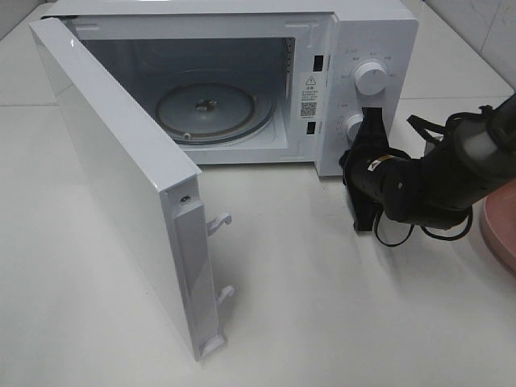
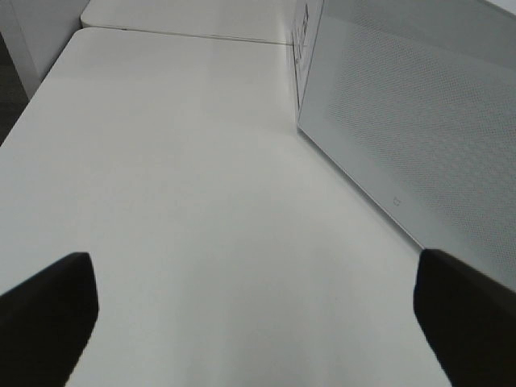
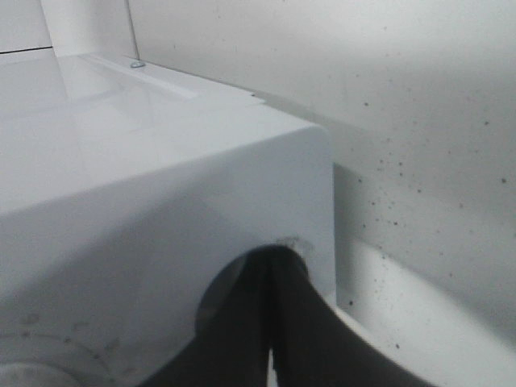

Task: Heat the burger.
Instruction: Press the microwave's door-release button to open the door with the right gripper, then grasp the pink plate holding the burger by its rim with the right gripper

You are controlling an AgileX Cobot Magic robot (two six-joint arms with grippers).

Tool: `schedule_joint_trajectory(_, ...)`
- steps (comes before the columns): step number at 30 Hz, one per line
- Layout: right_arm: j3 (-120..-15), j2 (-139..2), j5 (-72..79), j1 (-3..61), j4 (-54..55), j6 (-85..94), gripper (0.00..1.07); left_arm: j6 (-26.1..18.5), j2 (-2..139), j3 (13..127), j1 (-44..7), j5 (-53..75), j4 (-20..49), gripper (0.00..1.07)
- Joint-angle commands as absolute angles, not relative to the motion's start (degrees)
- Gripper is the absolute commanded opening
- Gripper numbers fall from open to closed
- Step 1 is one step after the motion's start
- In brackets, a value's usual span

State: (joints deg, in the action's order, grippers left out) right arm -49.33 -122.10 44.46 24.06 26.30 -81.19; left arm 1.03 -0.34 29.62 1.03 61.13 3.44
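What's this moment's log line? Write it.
microwave door open | turntable empty | left gripper open over table | right gripper shut by lower knob

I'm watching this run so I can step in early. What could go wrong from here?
1. The shut right hand is by the lower knob while the door stands open and the turntable is bare: turning it now would set the oven with nothing inside.
2. The right arm hangs close to the plate and could knock it.

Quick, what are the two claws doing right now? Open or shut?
Left claw: open, holding nothing.
Right claw: closed, holding nothing, at the microwave's lower knob.
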Motion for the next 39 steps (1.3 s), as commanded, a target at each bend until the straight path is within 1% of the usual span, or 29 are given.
schedule_joint_trajectory(1,-52.83,-120.55,55.69,22.98,22.29,-80.39,0.00,1.03,-1.26,29.62,0.97,61.31,3.72,1.01)
schedule_joint_trajectory(13,-47.50,-117.34,54.43,24.87,23.72,-80.27,0.00,1.03,-1.26,29.62,0.97,61.31,3.72,1.01)
schedule_joint_trajectory(24,-42.34,-112.76,47.44,24.87,21.20,-79.81,0.00,1.03,-1.26,29.62,0.97,61.31,3.72,1.01)
schedule_joint_trajectory(34,-37.76,-105.60,38.39,24.87,17.59,-74.26,0.00,1.03,-1.26,29.62,0.97,61.31,3.72,1.01)
schedule_joint_trajectory(39,-37.07,-101.81,32.95,24.87,17.59,-67.09,0.00,1.03,-1.26,29.62,0.97,61.31,3.72,1.01)
